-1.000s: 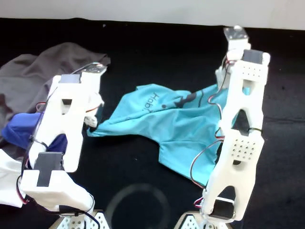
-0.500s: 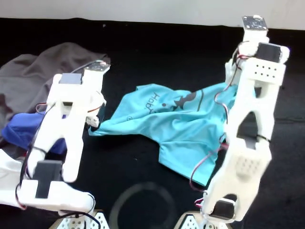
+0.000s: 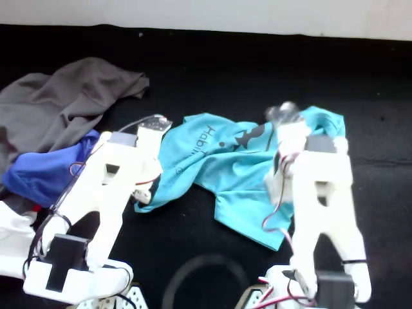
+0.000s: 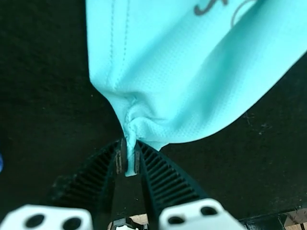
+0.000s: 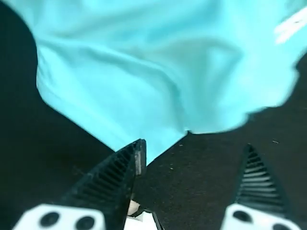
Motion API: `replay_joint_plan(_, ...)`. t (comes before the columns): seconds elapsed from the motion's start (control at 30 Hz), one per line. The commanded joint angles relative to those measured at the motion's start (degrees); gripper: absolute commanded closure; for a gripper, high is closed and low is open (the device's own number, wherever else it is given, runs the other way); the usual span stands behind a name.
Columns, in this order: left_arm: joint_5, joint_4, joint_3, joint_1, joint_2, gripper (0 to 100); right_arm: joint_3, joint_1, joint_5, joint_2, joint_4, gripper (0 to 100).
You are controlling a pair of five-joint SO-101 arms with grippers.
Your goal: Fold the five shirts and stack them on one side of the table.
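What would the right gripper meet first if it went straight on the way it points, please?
Most likely the teal shirt: the open right gripper has its edge just ahead. Depth is unclear, so it might reach the black table beside that edge first.

I count four garments, a teal shirt (image 3: 225, 164), grey shirt (image 3: 58, 96), blue shirt (image 3: 38, 174) and white cloth (image 3: 9, 235), and two arms: my left arm (image 3: 109, 187) and right arm (image 3: 322, 187).

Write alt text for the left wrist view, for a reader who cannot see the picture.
The left gripper is shut on a bunched corner of the turquoise shirt. The rest of the shirt spreads away from the gripper over the black table, with part of a dark printed design on it.
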Motion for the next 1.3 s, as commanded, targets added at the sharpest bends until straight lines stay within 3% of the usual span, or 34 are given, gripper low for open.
replay_joint_plan(0.0,0.4,-1.0,0.2,0.9,-2.3,99,9.1,-3.1,2.1,-2.9,-4.9,69.6)
replay_joint_plan(0.7,0.1,-0.8,-0.8,0.7,-2.9,99,24.7,-3.6,2.1,-2.8,-22.5,69.1)
replay_joint_plan(0.97,0.1,-0.8,-0.8,0.7,-2.9,99,27.2,-3.7,2.4,-2.8,-24.2,69.7)
replay_joint_plan(1.03,0.1,-0.8,-0.8,0.7,-2.9,99,27.5,-3.7,2.5,-2.8,-24.2,74.8)
replay_joint_plan(1.17,0.1,-0.8,-0.7,0.7,-2.8,99,26.9,-3.7,2.1,-2.8,-24.3,99.5)
replay_joint_plan(1.27,0.1,-0.8,-0.7,0.7,-2.4,99,26.8,-3.4,2.0,-3.4,-24.1,98.4)
